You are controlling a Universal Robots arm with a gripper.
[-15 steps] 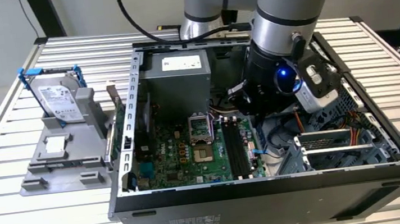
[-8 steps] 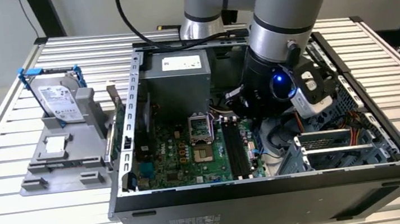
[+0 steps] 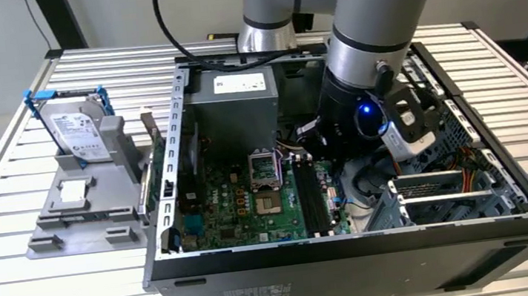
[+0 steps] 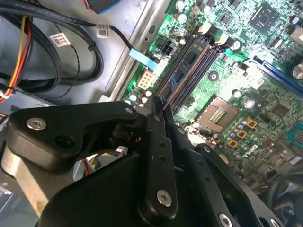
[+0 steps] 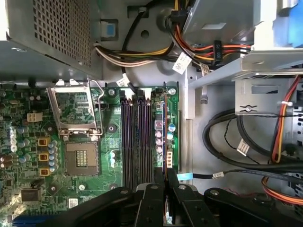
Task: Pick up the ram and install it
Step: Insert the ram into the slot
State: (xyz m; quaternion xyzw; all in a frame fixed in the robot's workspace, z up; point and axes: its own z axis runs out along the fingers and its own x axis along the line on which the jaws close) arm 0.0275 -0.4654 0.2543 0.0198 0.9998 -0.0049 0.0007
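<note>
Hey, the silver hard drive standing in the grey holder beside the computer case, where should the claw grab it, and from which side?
Take the hard drive by its upper half, pinching the two broad flat faces, and come down from above. It stands on edge with its lower part seated in the grey holder, so the top is what's exposed.

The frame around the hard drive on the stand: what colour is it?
Blue; the frame around the silver hard drive shows best in the exterior view.

Tool [image 4: 158, 111] clamping ram [image 4: 182, 75] over slots [image 4: 199, 64]
</note>
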